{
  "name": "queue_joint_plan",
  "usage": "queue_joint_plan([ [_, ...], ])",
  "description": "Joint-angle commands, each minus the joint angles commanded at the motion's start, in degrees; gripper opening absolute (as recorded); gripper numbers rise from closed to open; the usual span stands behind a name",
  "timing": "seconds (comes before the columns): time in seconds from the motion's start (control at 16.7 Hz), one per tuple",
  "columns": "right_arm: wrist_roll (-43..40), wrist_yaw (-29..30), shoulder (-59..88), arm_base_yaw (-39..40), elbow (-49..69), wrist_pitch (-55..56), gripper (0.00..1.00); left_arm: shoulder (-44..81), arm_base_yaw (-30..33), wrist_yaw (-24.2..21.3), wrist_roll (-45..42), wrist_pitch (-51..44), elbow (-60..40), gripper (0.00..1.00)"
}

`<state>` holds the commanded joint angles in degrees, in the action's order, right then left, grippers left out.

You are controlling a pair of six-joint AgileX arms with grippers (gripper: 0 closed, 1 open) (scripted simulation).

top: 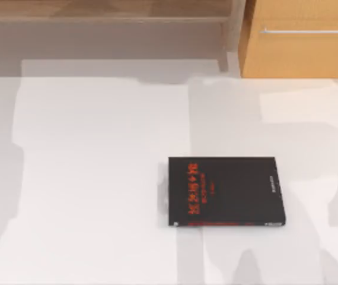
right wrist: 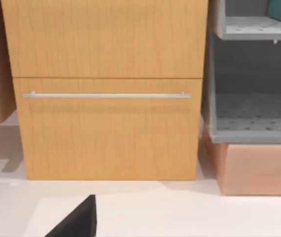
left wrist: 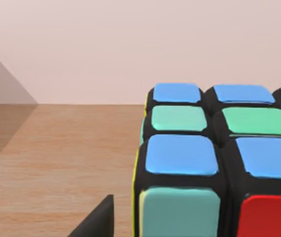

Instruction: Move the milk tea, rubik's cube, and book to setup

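While the left gripper [left wrist: 97,219] shows as just one dark corner in the left wrist view, I cannot tell if it is spread wide or closed up, or if it is gripping anything. Just beside that dark corner is the rubik's cube [left wrist: 204,163], very close to the camera. It has black edges, and I can see blue, green and red squares, with a thin strip of yellow down one side. The cube seems to sit on a brown wooden surface [left wrist: 56,158], and a plain pale wall [left wrist: 130,49] stands behind it. I cannot tell if the dark corner touches the cube. The right gripper [right wrist: 79,219] is also only a dark corner in the right wrist view, and I cannot tell how it is set either. It hangs over the white floor [right wrist: 180,212] and faces a light wooden cabinet [right wrist: 106,133] with a long silver handle [right wrist: 106,95] across its drawer. Next to the cabinet is a grey shelf unit [right wrist: 249,118] that sits on a wooden block [right wrist: 259,168]. In the top view, the book [top: 226,191] lies flat on the white floor, a little to the right of the middle. It is black with red writing on its cover. The same wooden cabinet stands on the floor at the far right, well apart from the book.
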<state>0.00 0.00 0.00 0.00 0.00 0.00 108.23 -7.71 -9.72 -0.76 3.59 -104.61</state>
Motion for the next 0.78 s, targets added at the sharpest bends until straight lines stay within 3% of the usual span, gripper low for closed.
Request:
queue_joint_plan([
  [0.48,0.00,0.00,0.00,0.00,0.00,0.00,1.00,-0.24,-0.14,-0.07,0.00,0.10,0.24,1.00],
  [0.78,0.00,0.00,0.00,0.00,0.00,0.00,1.00,-5.88,-0.75,-0.45,-0.02,1.38,7.64,1.00],
])
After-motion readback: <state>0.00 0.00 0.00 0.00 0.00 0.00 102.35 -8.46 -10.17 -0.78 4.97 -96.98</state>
